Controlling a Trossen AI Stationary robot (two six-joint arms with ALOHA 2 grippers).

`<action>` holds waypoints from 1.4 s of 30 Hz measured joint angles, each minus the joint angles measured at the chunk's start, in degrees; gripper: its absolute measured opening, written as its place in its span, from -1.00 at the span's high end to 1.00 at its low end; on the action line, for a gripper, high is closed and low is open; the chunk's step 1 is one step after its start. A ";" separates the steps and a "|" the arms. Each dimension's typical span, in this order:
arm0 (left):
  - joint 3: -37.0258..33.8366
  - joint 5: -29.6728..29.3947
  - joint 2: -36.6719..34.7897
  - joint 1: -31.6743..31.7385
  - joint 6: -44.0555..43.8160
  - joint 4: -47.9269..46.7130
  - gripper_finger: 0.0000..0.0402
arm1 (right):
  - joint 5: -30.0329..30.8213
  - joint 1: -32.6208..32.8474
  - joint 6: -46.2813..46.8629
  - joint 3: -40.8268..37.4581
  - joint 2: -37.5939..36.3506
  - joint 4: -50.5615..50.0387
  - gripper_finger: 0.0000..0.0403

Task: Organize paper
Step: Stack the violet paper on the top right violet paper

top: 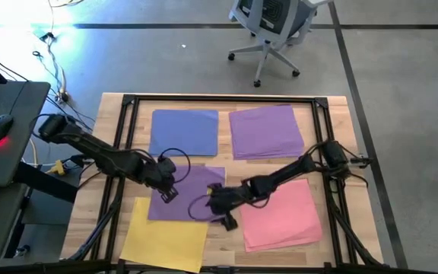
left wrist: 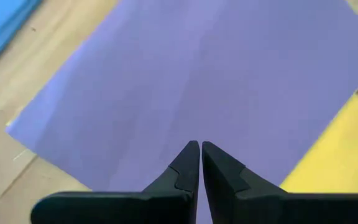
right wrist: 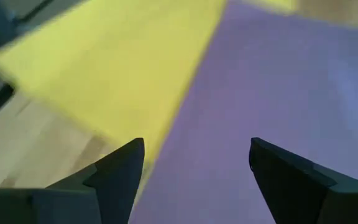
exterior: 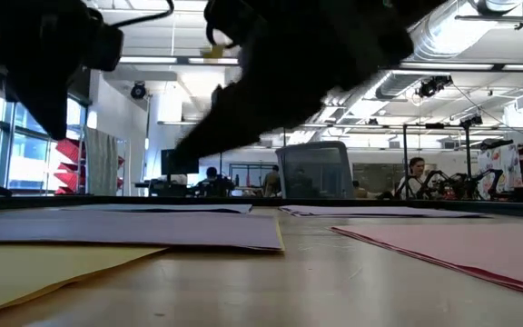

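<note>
Five lots of paper are laid out on the wooden table (top: pixel 333 122). A blue sheet (top: pixel 184 131) is seen at 11 o'clock, and a purple pile (top: pixel 266 131) is placed just beside it at 1 o'clock. A pink pile (top: pixel 284 215) is found at 4 o'clock, and a yellow sheet (top: pixel 164 232) at 7 o'clock. In the middle, a single purple sheet (top: pixel 192 190) is laid with its near corner over the yellow sheet.

The left gripper (top: pixel 166 183) is held over the 9 o'clock edge of the single purple sheet. Its fingers (left wrist: pixel 188 168) are pressed tight together, and nothing is held between them. The right gripper (top: pixel 220 207) is held over the 5 o'clock corner of that same sheet. Its fingers (right wrist: pixel 120 171) are spread wide apart, with nothing in them.
</note>
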 joint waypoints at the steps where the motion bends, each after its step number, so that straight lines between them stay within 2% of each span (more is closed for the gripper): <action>1: 0.00 -0.09 -0.41 0.00 0.00 -0.02 1.00 | 0.36 0.91 -0.92 -0.01 0.48 -0.01 -0.36; 6: 0.00 -0.72 -0.61 0.00 -0.04 0.64 1.00 | 11.39 6.47 -6.79 0.00 2.35 -0.55 -0.36; 8: 0.02 -1.32 -0.08 0.00 -0.04 0.93 1.00 | 17.60 7.87 -7.39 0.00 3.50 -0.52 -0.36; 10: 0.02 -2.01 1.04 0.00 0.00 1.12 1.00 | 21.00 8.48 -5.81 0.15 4.41 -0.42 -0.35; 14: 0.02 -3.85 3.86 -0.06 2.19 4.59 1.00 | 24.45 8.45 1.68 0.28 4.92 -1.78 -0.22; 18: 0.02 -4.91 8.61 -0.01 7.05 10.31 1.00 | 26.98 7.61 4.78 0.27 4.97 -2.49 -0.02; 23: 0.02 -3.65 15.70 0.07 11.92 15.06 1.00 | 27.58 6.43 7.91 0.31 4.97 -4.03 0.22; 26: 0.02 -1.17 18.78 0.06 12.40 15.18 1.00 | 25.28 5.38 11.43 0.31 4.95 -4.36 0.41; 32: 0.02 0.41 18.44 0.02 12.54 13.70 1.00 | 18.94 3.85 18.54 0.39 4.68 -5.48 0.94; 38: 0.31 -2.57 11.16 -0.27 12.88 10.46 1.00 | 18.50 2.69 25.42 3.19 2.84 -10.57 1.00; 42: 0.31 -5.48 5.77 -1.18 14.10 9.41 1.00 | 18.59 1.66 29.01 3.68 -0.33 -9.27 1.00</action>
